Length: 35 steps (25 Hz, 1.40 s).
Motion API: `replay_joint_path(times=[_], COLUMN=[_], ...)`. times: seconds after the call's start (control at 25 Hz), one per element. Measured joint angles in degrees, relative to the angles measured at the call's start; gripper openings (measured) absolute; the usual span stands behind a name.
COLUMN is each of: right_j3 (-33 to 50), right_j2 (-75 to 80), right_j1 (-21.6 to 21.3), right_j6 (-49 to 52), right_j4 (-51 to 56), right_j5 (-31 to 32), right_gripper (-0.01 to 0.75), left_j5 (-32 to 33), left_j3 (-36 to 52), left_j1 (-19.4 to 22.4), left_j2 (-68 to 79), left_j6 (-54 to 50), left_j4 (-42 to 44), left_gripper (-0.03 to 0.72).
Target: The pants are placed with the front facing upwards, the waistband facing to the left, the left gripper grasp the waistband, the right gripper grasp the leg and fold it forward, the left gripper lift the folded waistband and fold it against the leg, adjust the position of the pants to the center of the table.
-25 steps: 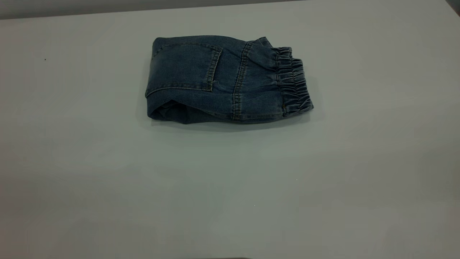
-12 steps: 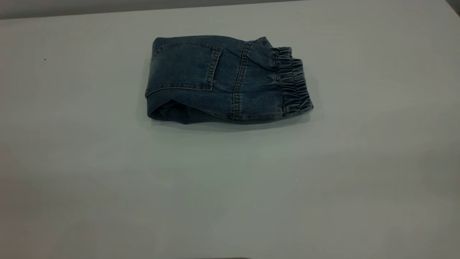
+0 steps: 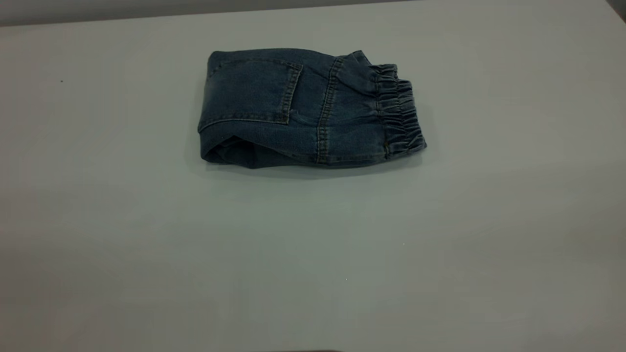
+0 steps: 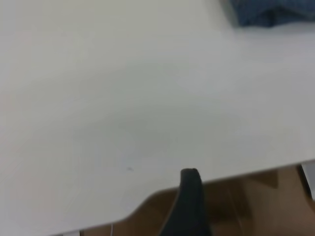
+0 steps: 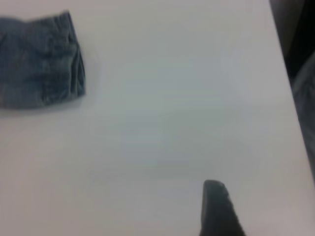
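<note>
Folded pants (image 3: 303,110) (pocket up) lie on table (image 3: 313,254).

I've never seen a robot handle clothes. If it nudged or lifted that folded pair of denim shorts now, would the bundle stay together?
Probably not if lifted: the pants are soft folded layers, and the lower edge already gapes open, so they would likely droop and unfold. Pushed flat across the table, they would more likely slide as one bundle. The gathered waistband looks thick, likely an easy place to pinch.

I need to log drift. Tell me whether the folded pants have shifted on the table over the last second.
No. In the exterior view the pants lie in the same spot, judged against the table's far edge and the small dark speck.
</note>
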Motion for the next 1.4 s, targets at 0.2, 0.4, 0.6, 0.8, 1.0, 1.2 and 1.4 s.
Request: replay_joint_path(times=[0.2, 0.4, 0.6, 0.8, 1.0, 1.2, 1.4], right_j3=[0.0, 0.0, 0.0, 0.0, 0.0, 0.0, 0.0], right_j2=[-2.0, -2.0, -2.0, -2.0, -2.0, -2.0, -2.0], right_j1=[-0.4, -0.4, -0.4, -0.4, -0.4, -0.4, -0.4], right_j6=[0.0, 0.0, 0.0, 0.0, 0.0, 0.0, 0.0], right_j4=[0.1, 0.2, 0.2, 0.2, 0.2, 0.2, 0.2], right_j5=[0.2, 0.2, 0.2, 0.2, 0.2, 0.2, 0.2], right_gripper=[0.347, 0.347, 0.347, 0.347, 0.347, 0.347, 0.347], left_j5=[0.3, 0.4, 0.4, 0.4, 0.4, 0.4, 0.5], left_j3=[0.0, 0.0, 0.0, 0.0, 0.0, 0.0, 0.0], left_j1=[0.0, 0.0, 0.0, 0.0, 0.0, 0.0, 0.0], left_j2=[-3.9, -5.2, -5.2, -5.2, -5.2, -5.2, -5.2], left_j6=[0.0, 0.0, 0.0, 0.0, 0.0, 0.0, -0.1], left_j4=[0.0, 0.0, 0.0, 0.0, 0.0, 0.0, 0.0], left_gripper=[0.57, 0.57, 0.57, 0.57, 0.57, 0.57, 0.57])
